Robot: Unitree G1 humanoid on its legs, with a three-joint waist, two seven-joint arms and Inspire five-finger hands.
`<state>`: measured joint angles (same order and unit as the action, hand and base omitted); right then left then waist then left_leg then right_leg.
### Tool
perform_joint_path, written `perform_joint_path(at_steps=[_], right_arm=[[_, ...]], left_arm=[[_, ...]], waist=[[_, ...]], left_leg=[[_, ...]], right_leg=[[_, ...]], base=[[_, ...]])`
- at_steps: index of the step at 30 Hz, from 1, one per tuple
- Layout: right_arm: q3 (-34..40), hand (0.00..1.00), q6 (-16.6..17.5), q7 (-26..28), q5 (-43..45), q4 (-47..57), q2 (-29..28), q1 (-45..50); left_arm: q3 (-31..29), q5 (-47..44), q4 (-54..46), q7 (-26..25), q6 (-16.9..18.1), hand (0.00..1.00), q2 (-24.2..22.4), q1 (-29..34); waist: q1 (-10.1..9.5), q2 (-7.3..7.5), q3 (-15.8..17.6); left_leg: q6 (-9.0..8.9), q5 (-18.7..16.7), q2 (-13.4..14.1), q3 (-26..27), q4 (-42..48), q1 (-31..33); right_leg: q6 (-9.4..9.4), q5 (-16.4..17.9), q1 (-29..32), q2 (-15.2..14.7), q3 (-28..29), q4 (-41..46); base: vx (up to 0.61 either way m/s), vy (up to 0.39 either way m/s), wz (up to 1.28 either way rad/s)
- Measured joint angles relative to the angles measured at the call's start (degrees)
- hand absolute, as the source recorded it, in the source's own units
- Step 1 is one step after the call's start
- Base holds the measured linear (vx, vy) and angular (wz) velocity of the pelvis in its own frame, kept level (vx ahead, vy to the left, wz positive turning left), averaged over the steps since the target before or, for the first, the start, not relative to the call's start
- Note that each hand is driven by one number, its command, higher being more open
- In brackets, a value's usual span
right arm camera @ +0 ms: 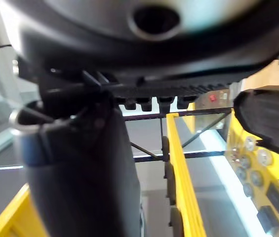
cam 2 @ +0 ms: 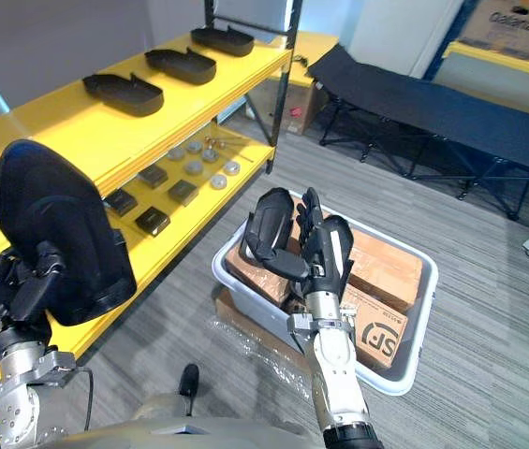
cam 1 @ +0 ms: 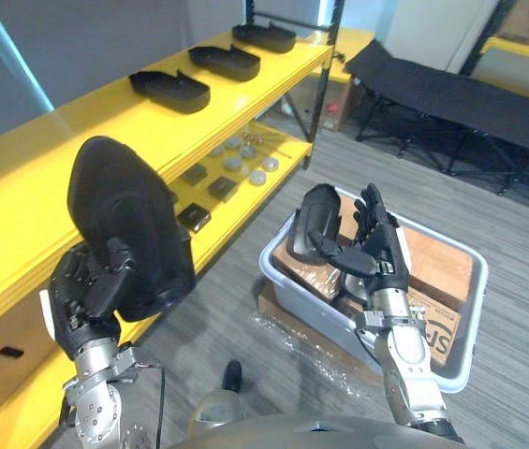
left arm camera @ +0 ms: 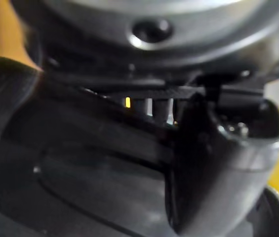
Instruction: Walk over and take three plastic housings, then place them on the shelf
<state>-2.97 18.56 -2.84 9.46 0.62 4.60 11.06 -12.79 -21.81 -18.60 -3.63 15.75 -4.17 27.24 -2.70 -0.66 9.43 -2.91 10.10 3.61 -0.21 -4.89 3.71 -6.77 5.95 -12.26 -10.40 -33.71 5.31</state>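
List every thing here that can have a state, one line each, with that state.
left hand: shut on the large housing.
large housing: held upright beside the yellow shelf.
right hand: open.
small housing: lying on the boxes in the grey bin.
three shelf housings: lying in a row on the top board.
grey bin: open-topped, holding cardboard boxes.
cot: unfolded, standing on the floor.
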Motion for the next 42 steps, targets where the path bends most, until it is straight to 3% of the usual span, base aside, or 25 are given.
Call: perform_joint_path(at_steps=[4, 8, 11, 14, 21, 23, 24, 25, 27, 29, 30, 31, 32, 33, 34, 35, 36, 37, 39, 40, 42], right_arm=[[3.62, 1.00, -0.19, -0.27, 0.90, 1.04, -0.13, 2.78], [4.85, 1.00, -0.15, 0.27, 5.27, 2.35, -1.53, 4.91], [5.74, 1.00, 0.56, 1.13, 5.49, 4.25, -2.92, 8.59], [5.57, 1.00, 0.85, 2.95, 5.51, 4.25, -2.81, 8.28], [1.63, 1.00, 0.96, 9.01, 9.67, 5.06, -2.50, 7.15], [1.17, 1.00, 0.98, 8.93, 10.35, 5.16, -2.17, 7.10], [1.15, 1.00, 1.08, 8.68, 10.37, 5.21, -2.35, 7.09], [1.22, 1.00, 1.49, 8.27, 10.58, 5.33, -2.29, 6.56], [1.15, 1.00, 2.10, 7.16, 10.56, 6.00, -2.36, 5.96], [1.02, 1.00, 2.23, 6.00, 10.26, 6.96, -3.06, 5.59], [1.09, 1.00, 2.83, 5.63, 10.03, 7.67, -4.01, 5.42], [1.33, 1.00, 3.51, 5.48, 10.03, 8.26, -4.16, 5.45], [1.31, 1.00, 3.57, 5.31, 10.03, 8.25, -3.80, 5.27], [1.62, 1.00, 3.50, 4.95, 9.97, 8.24, -4.01, 5.82], [2.60, 1.00, 3.52, 4.85, 9.14, 8.36, -4.62, 6.18], [2.96, 1.00, 3.52, 4.85, 8.80, 8.91, -4.81, 6.29], [2.98, 1.00, 3.52, 4.92, 8.76, 9.31, -4.78, 6.29], [3.01, 1.00, 3.50, 5.34, 7.76, 10.08, -4.81, 6.20], [3.08, 1.00, 3.44, 6.07, 6.40, 11.38, -4.78, 6.46], [3.32, 1.00, 3.44, 6.47, 6.41, 13.66, -4.45, 7.51], [3.77, 1.00, 3.61, 6.31, 6.44, 16.95, -3.96, 10.06]], left_arm=[[2.77, -0.38, -0.15, 3.16, 0.00, 0.00, 0.03, 0.27], [3.39, -0.35, -1.86, 4.68, 0.00, 0.00, 0.30, 0.23], [5.03, -0.29, -2.19, 7.14, -0.01, 0.00, 2.13, -0.83], [6.80, -0.19, -2.25, 9.09, -0.03, 0.00, 3.15, -1.94], [8.47, -0.61, -2.45, 3.45, -0.04, 0.00, 3.05, -2.58], [8.58, -0.61, -2.62, 2.11, -0.07, 0.00, 2.90, -2.41], [8.42, -0.61, -2.62, 1.93, -0.07, 0.00, 2.96, -2.35], [8.02, -0.60, -2.84, 1.65, -0.07, 0.00, 2.90, -2.48], [6.92, -0.61, -3.06, 1.69, -0.08, 0.00, 2.96, -2.21], [4.83, -0.58, -3.67, 2.01, -0.35, 0.00, 2.93, -2.12], [3.06, -0.47, -4.83, 2.50, -0.96, 0.00, 2.98, -2.18], [1.63, -0.49, -5.68, 2.93, -0.96, 0.00, 2.80, -2.11], [1.02, -0.51, -5.64, 2.99, -0.98, 0.00, 2.72, -2.41], [0.69, -0.41, -5.66, 3.11, -1.23, 0.00, 3.27, -2.94], [0.71, -0.45, -6.15, 3.28, -1.24, 0.00, 4.20, -3.12], [0.65, -0.62, -6.36, 3.38, -1.24, 0.00, 4.94, -3.70], [0.69, -0.61, -6.35, 3.43, -1.26, 0.00, 5.08, -4.17], [0.62, -0.73, -6.33, 3.33, -1.28, 0.00, 4.81, -4.57], [0.90, -1.23, -6.30, 3.13, -1.50, 0.00, 4.57, -4.53], [2.34, -1.91, -6.29, 2.94, -1.59, 0.00, 4.52, -4.54], [4.95, -1.84, -6.30, 2.92, -1.54, 0.00, 4.55, -4.32]], waist=[[-0.14, -2.15, 1.11], [-0.02, -1.90, 0.92], [1.49, -1.16, 0.40], [1.21, -0.85, 0.33], [1.32, -0.36, 1.03], [1.07, -0.52, 2.10], [0.93, 0.20, 2.39], [0.23, 0.52, 3.00], [-1.19, -0.23, 3.36], [-2.02, 0.58, 2.73], [-2.14, 1.37, 2.43], [-2.19, 0.60, 2.32], [-1.93, 0.38, 2.38], [-1.10, 0.57, 1.94], [0.20, 0.80, 1.28], [1.18, 0.81, 1.25], [1.29, 1.11, 1.18], [1.13, 1.21, 1.20], [1.07, 0.93, 1.37], [1.37, 0.52, 1.57], [1.62, -0.17, 1.72]], left_leg=[[0.62, 1.42, -0.36, 1.74, 0.01, -0.15], [1.39, 2.52, -1.04, 3.04, -0.02, 0.57], [1.76, 3.97, -3.09, 0.51, -0.01, 1.76], [1.62, 4.20, -3.49, 0.32, 0.06, 1.34], [1.43, 3.10, -3.60, 1.97, 1.88, 3.06], [1.29, 0.56, -3.05, 2.25, 5.89, 5.34], [1.65, -0.58, -3.05, 2.76, 7.26, 6.02], [2.58, -4.02, -2.67, 3.74, 13.85, 8.20], [2.41, -8.89, -1.86, 4.03, 24.30, 11.29], [2.92, -12.38, -2.92, 4.32, 28.90, 13.31], [4.67, -15.36, -3.67, 5.06, 33.21, 14.59], [5.62, -19.36, -4.04, 5.54, 37.20, 14.76], [6.04, -20.25, -4.42, 5.20, 38.74, 14.95], [7.38, -21.64, -6.29, 2.37, 38.77, 14.09], [7.51, -22.02, -7.17, -0.43, 36.82, 13.25], [8.53, -21.46, -8.12, -2.73, 35.21, 12.46], [9.04, -21.08, -8.72, -4.17, 33.93, 11.58], [9.15, -20.03, -9.97, -6.53, 30.72, 8.54], [9.34, -19.25, -11.08, -8.55, 26.92, 4.46], [9.51, -18.65, -11.77, -10.80, 23.77, 0.28], [9.42, -18.65, -13.28, -13.60, 21.83, -3.28]], right_leg=[[-1.13, 3.55, 0.41, -1.95, -1.01, 4.83], [-2.08, 5.37, 1.37, -3.38, -1.26, 7.23], [-2.28, 6.22, 2.19, -3.96, 4.69, 9.70], [-2.12, 6.31, 2.32, -4.41, 8.18, 10.64], [-2.75, 7.91, 3.19, -4.26, 10.68, 9.23], [-2.02, 8.80, 3.06, -3.86, 9.01, 9.55], [-1.94, 8.91, 2.83, -4.54, 8.47, 9.31], [-1.91, 8.92, 2.35, -4.96, 7.99, 9.47], [-2.73, 9.85, 1.01, -4.65, 7.81, 10.22], [-2.56, 11.44, 0.58, -5.89, 7.61, 11.14], [-1.65, 11.93, -0.18, -6.75, 7.21, 10.85], [1.04, 11.56, -0.90, -6.92, 7.96, 14.32], [3.20, 10.84, 0.36, -7.33, 10.26, 18.94], [9.10, 6.53, 4.89, -7.67, 16.16, 28.88], [8.80, 2.50, 8.97, -6.25, 21.75, 35.20], [6.75, 5.27, 10.89, -3.61, 24.78, 36.88], [5.80, 7.21, 12.11, -1.95, 26.00, 37.14], [5.32, 10.55, 15.13, 1.78, 26.92, 35.49], [6.19, 11.73, 18.66, 5.70, 27.89, 32.88], [6.30, 11.77, 22.39, 9.45, 29.91, 29.92], [5.39, 10.87, 25.22, 11.71, 32.10, 25.86]], base=[[-0.03, -0.005, 0.27], [0.03, -0.022, 0.16], [0.09, -0.013, 0.57], [0.06, -0.016, 0.14], [-0.06, -0.022, -0.10], [-0.16, 0.001, 0.38], [-0.13, 0.061, 0.37], [-0.04, 0.065, 0.21], [0.01, 0.107, 0.11], [0.10, 0.154, 0.23], [0.21, 0.172, 0.27], [0.26, 0.183, 0.35], [0.30, 0.229, 0.63], [0.31, 0.269, 1.13], [0.37, 0.255, 1.45], [0.33, 0.160, 1.24], [0.38, 0.104, 1.10], [0.32, 0.097, 0.77], [0.39, 0.096, 0.78], [0.38, 0.070, 0.92], [0.41, 0.044, 1.13]])
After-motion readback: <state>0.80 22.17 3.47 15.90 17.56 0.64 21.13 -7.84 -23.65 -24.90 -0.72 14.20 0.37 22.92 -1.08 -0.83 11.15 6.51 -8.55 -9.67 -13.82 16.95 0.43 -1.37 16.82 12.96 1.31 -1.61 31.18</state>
